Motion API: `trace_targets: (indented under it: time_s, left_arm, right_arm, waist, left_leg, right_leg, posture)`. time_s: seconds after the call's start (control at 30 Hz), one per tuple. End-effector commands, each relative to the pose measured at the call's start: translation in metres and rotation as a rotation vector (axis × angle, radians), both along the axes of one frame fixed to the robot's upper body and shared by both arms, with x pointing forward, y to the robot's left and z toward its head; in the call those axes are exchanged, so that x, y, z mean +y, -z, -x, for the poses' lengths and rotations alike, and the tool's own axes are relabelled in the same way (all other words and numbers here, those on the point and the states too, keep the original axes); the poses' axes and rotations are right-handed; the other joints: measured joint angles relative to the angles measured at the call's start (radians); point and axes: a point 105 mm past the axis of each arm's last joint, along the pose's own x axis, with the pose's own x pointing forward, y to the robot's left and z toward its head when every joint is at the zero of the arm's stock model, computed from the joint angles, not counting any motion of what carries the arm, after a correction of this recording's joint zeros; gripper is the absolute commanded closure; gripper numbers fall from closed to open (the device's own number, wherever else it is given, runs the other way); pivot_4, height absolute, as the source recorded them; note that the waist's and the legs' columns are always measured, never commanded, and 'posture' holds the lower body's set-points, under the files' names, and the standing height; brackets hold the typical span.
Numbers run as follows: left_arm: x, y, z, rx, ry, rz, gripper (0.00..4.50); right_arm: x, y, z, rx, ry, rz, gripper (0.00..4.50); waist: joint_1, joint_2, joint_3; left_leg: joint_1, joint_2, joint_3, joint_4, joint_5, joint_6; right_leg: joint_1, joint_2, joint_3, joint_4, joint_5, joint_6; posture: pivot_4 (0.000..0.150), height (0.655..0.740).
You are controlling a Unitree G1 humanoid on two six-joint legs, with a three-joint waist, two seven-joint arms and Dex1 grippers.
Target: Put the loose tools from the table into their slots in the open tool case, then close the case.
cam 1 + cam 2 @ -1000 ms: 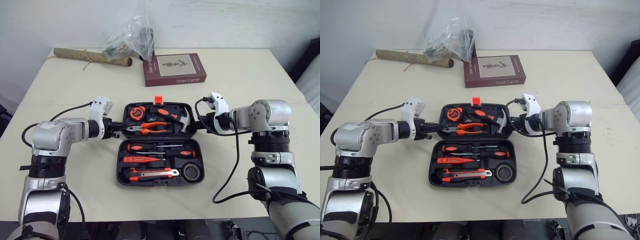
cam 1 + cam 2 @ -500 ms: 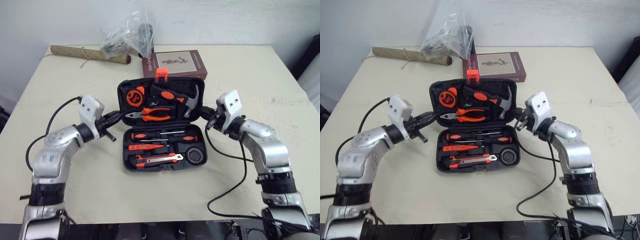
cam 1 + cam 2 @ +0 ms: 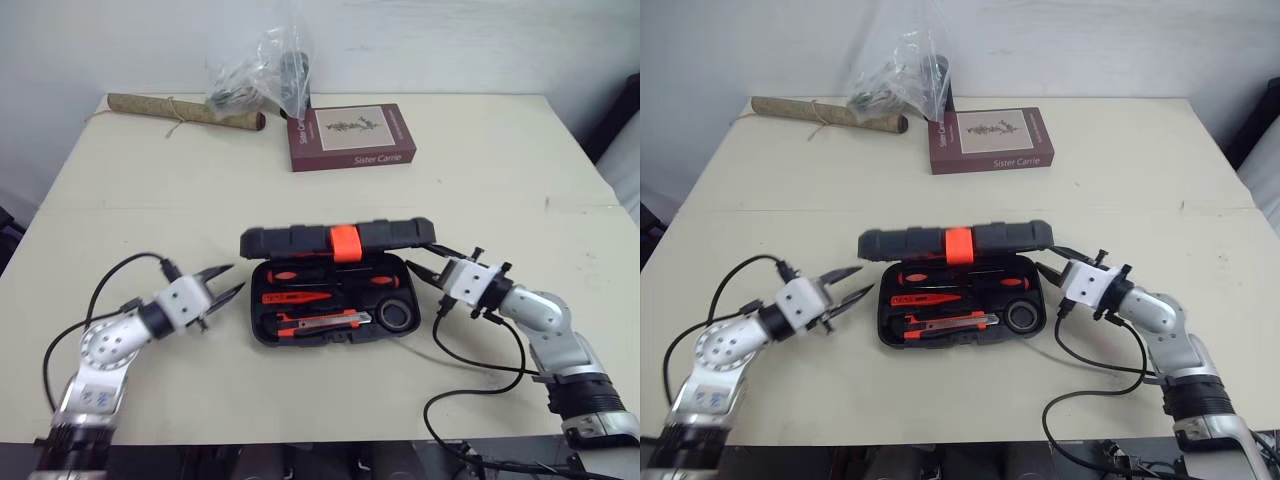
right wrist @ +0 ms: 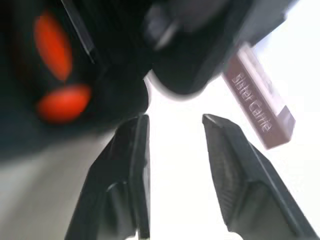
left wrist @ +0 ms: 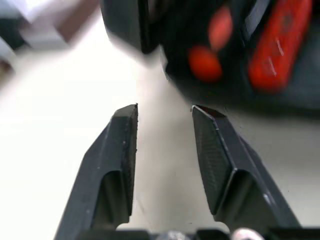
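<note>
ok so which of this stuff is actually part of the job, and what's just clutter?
Job:
- tool case, lid partway down
- screwdrivers, utility knife and tape roll in its base
- left gripper and right gripper, both open, one on either side of the case

Clutter, all beyond the case:
- Sister Carrie book
- plastic bag
- tied roll

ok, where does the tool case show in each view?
Left eye view: tool case at centre, lid half shut.
Right eye view: at centre, a little further left.
Left wrist view: just past the left gripper, blurred.
Right wrist view: just past the right gripper, blurred.
Shared landmark: the orange tool handles inside the case.
</note>
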Motion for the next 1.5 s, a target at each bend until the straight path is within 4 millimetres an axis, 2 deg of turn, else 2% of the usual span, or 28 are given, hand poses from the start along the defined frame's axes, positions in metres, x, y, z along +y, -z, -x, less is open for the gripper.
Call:
trace_targets:
  time_s: [0.03, 0.13, 0.2, 0.23, 0.3, 0.33, 0.37, 0.4, 0.47, 0.6, 0.73, 0.9, 1.0, 1.13, 1.2, 1.37, 1.5]
  left_arm:
    - [0.030, -0.023, 0.022, -0.005, -0.063, 0.060, 2.98]
    - [0.040, -0.024, 0.034, 0.049, -0.080, 0.092, 2.98]
    - [0.038, -0.029, 0.031, 0.042, -0.077, 0.134, 2.98]
    - [0.035, -0.035, 0.023, 0.028, -0.076, 0.171, 2.98]
    - [0.029, -0.042, 0.012, 0.012, -0.071, 0.205, 3.51]
    - [0.022, -0.045, 0.002, 0.020, -0.053, 0.228, 3.76]
    - [0.013, -0.048, -0.008, 0.017, -0.029, 0.224, 4.23]
    - [0.005, -0.051, -0.019, 0.016, -0.008, 0.232, 4.40]
    - [-0.011, -0.054, -0.042, 0.028, 0.027, 0.222, 4.40]
    - [-0.034, -0.050, -0.076, 0.088, 0.079, 0.189, 4.40]
    - [-0.058, -0.038, -0.103, 0.176, 0.125, 0.152, 4.40]
    - [-0.071, -0.023, -0.107, 0.261, 0.210, 0.126, 4.40]
    - [-0.080, -0.021, -0.097, 0.284, 0.294, 0.146, 4.40]
    - [-0.089, -0.018, -0.063, 0.334, 0.445, 0.194, 4.40]
    - [-0.088, -0.013, -0.045, 0.359, 0.468, 0.200, 4.40]
    - [-0.080, -0.005, -0.019, 0.376, 0.407, 0.206, 4.40]
    - [-0.074, -0.009, -0.015, 0.345, 0.338, 0.253, 4.40]
  right_arm:
    - [-0.025, -0.022, 0.015, -0.034, 0.014, -0.019, 2.92]
    - [-0.036, -0.015, 0.035, 0.082, -0.012, 0.004, 2.92]
    - [-0.036, -0.011, 0.048, 0.188, -0.040, -0.019, 2.92]
    - [-0.033, -0.006, 0.058, 0.280, -0.061, -0.041, 3.14]
    - [-0.026, 0.000, 0.074, 0.429, -0.094, -0.080, 3.68]
    - [-0.019, 0.004, 0.083, 0.496, -0.121, -0.083, 4.11]
    - [-0.012, 0.007, 0.091, 0.559, -0.139, -0.088, 4.50]
    - [-0.004, 0.009, 0.098, 0.611, -0.156, -0.095, 4.50]
    - [0.010, 0.013, 0.109, 0.689, -0.192, -0.096, 4.50]
    - [0.026, 0.021, 0.113, 0.762, -0.203, -0.078, 4.50]
    - [0.039, 0.033, 0.104, 0.759, -0.197, -0.064, 4.50]
    - [0.047, 0.045, 0.085, 0.724, -0.150, -0.061, 4.50]
    - [0.047, 0.046, 0.068, 0.680, -0.113, -0.079, 4.50]
    - [0.047, 0.041, 0.044, 0.622, -0.059, -0.131, 4.50]
    - [0.048, 0.039, 0.031, 0.585, -0.046, -0.132, 4.50]
    - [0.048, 0.035, 0.000, 0.514, -0.015, -0.146, 4.50]
    - [0.041, 0.038, -0.019, 0.486, 0.046, -0.208, 4.50]
  waist:
    - [0.000, 0.000, 0.000]
    - [0.004, 0.001, 0.001]
    - [0.012, 0.002, 0.001]
    - [0.016, 0.002, 0.002]
    - [0.031, 0.003, 0.002]
    - [0.031, 0.003, 0.002]
    - [0.034, 0.004, 0.002]
    - [0.039, 0.004, 0.002]
    - [0.048, 0.004, 0.001]
    - [0.047, 0.003, 0.001]
    - [0.050, 0.001, 0.002]
    - [0.045, 0.000, 0.002]
    - [0.036, -0.003, 0.001]
    - [0.009, -0.004, 0.001]
    - [0.000, -0.005, 0.001]
    - [0.000, -0.005, 0.001]
    - [0.001, -0.004, 0.001]
  left_leg:
    - [0.000, 0.000, 0.000, 0.000, 0.000, 0.000]
    - [0.001, 0.000, -0.002, 0.003, 0.000, 0.001]
    - [0.005, 0.000, -0.004, 0.002, -0.001, 0.002]
    - [0.007, 0.000, -0.005, 0.002, -0.002, 0.001]
    - [0.012, 0.001, -0.006, 0.001, -0.004, 0.001]
    - [0.012, 0.001, -0.008, 0.001, -0.004, 0.001]
    - [0.012, 0.002, -0.008, 0.001, -0.005, 0.000]
    - [0.012, 0.001, -0.008, 0.001, -0.005, 0.000]
    - [0.012, 0.001, -0.008, 0.001, -0.005, 0.000]
    - [0.014, 0.001, -0.002, 0.001, -0.005, 0.000]
    - [0.013, 0.000, -0.001, 0.002, -0.004, 0.001]
    - [0.012, 0.000, 0.000, 0.003, -0.004, 0.001]
    - [0.012, 0.001, -0.001, 0.003, -0.004, 0.001]
    - [0.014, 0.001, -0.001, 0.004, -0.003, 0.001]
    - [0.014, 0.002, -0.002, 0.004, -0.003, 0.001]
    - [0.015, 0.001, -0.002, 0.004, -0.003, 0.001]
    - [0.015, 0.001, -0.003, 0.003, -0.003, 0.001]
  right_leg:
    - [0.000, -0.001, 0.000, 0.000, 0.000, 0.000]
    - [0.003, -0.002, -0.001, -0.002, 0.000, 0.000]
    - [0.007, -0.002, 0.000, -0.004, 0.000, 0.000]
    - [0.010, -0.003, 0.001, -0.005, 0.000, 0.000]
    - [0.016, -0.003, 0.002, -0.007, 0.000, -0.001]
    - [0.017, -0.003, 0.002, -0.007, -0.001, -0.001]
    - [0.017, -0.004, 0.003, -0.008, 0.000, -0.001]
    - [0.017, -0.004, 0.003, -0.007, 0.000, -0.001]
    - [0.017, -0.003, 0.002, -0.007, 0.000, -0.002]
    - [0.016, 0.001, -0.002, -0.004, 0.000, -0.001]
    - [0.016, 0.002, -0.003, -0.004, 0.000, 0.000]
    - [0.015, 0.003, -0.002, -0.004, 0.000, 0.000]
    - [0.015, 0.004, -0.002, -0.004, 0.000, 0.000]
    - [0.016, 0.003, -0.001, -0.001, 0.000, 0.000]
    - [0.016, 0.003, -0.002, -0.001, 0.000, 0.000]
    - [0.017, -0.001, -0.001, -0.001, 0.000, 0.000]
    - [0.017, -0.002, 0.001, -0.001, 0.000, -0.001]
  posture:
    - [0.150, 0.7400]
    - [0.150, 0.7400]
    - [0.150, 0.7400]
    - [0.150, 0.7400]
    - [0.150, 0.7400]
    - [0.150, 0.7400]
    - [0.150, 0.7400]
    - [0.150, 0.7400]
    - [0.150, 0.7400]
    - [0.150, 0.7400]
    - [0.150, 0.7400]
    - [0.150, 0.7400]
    - [0.150, 0.7400]
    - [0.150, 0.7400]
    - [0.150, 0.7400]
    - [0.150, 0.7400]
    - [0.150, 0.7400]
